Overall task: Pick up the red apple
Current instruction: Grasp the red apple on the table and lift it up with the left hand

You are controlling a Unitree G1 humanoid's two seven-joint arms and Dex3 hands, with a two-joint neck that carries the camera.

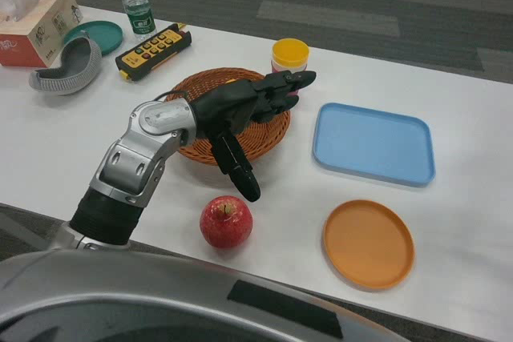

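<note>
The red apple sits upright on the white table near its front edge, stem up. My left hand hovers above and behind it, over the front of a wicker basket. Its fingers stretch to the right and its thumb points down toward the apple without touching it. The hand holds nothing. My right hand is out of view.
A blue tray lies right of the basket and an orange plate at the front right. Behind the basket stands a yellow cup. At the back left are a yellow-buttoned remote, water bottle, tissue box, teal plate and grey curved piece.
</note>
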